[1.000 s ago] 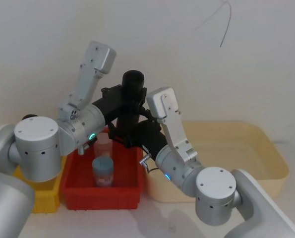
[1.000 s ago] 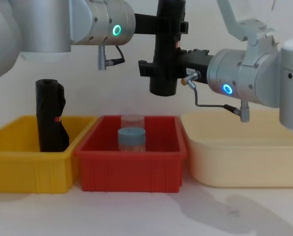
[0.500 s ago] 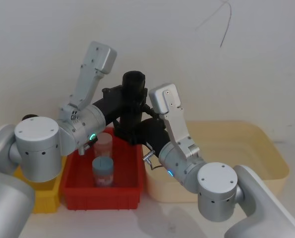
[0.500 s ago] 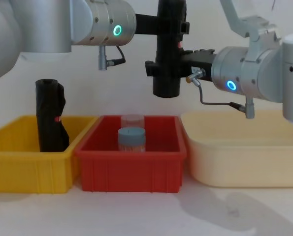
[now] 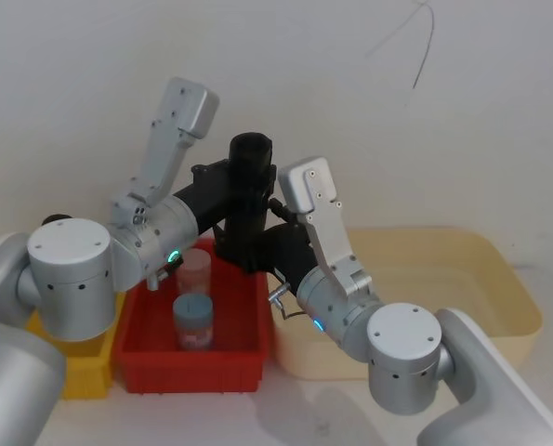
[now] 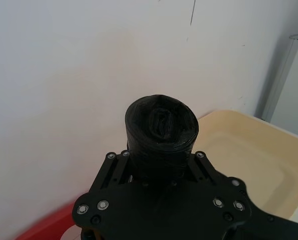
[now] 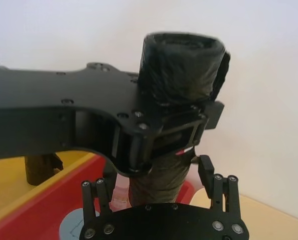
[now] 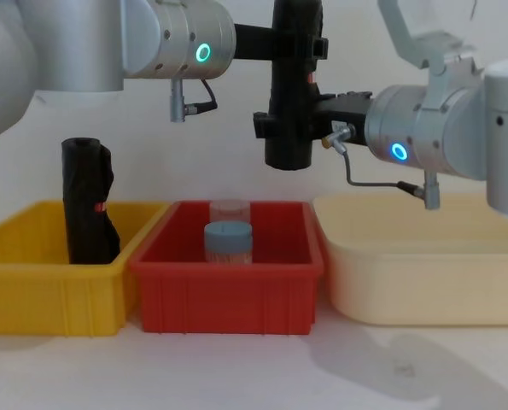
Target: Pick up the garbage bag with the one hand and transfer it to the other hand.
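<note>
Garbage bag: the garbage bag (image 8: 288,90), a tall, straight black roll of plastic with a small red mark, is held upright in mid-air above the red plastic bin (image 8: 228,299).
Left gripper: the long black left gripper (image 8: 294,43) of the green-ringed arm is clamped on the roll's upper part, reaching in from the left.
Right gripper: the long black right gripper (image 7: 154,186) of the blue-ringed arm is set at the roll's lower part from the right, its fingers spread to either side with gaps to the plastic.
Key relation: the roll's long axis is vertical and passes between the right fingers, just below the left grip; a closing is judged to be all that is needed.
Surroundings: 2 clear jars (image 8: 228,243) are seen in the red bin below, a lumpier black roll (image 8: 87,201) in the yellow bin (image 8: 32,290) to the left, and a cream tub (image 8: 424,282) to the right.
In the way: nothing is seen between fingers and roll; the closeness of the 2 grippers is judged the only risk.
</note>
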Tool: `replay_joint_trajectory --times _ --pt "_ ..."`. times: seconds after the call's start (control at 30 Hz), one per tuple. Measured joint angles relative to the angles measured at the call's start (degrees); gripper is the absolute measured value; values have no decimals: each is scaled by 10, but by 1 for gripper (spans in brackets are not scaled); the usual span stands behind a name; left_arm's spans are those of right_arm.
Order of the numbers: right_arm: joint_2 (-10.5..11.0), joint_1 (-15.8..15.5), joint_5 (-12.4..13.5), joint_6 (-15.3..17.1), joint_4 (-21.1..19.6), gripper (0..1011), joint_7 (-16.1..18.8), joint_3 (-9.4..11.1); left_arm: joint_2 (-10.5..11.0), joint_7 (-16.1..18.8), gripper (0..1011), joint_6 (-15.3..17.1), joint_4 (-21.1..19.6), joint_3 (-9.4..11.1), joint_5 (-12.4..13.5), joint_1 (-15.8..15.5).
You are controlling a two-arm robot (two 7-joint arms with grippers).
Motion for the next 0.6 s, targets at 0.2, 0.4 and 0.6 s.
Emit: replay_joint_trajectory --times 0.2,0.4,0.6 --pt "-9 12 -3 -26 41 1000 0 1 0 0 358 0 0 0 0 0" --pt "-21 31 -6 -58 97 999 0 4 0 0 358 0 0 0 0 0" --pt "-30 42 -7 -78 128 1000 0 7 0 0 358 0 0 0 0 0"
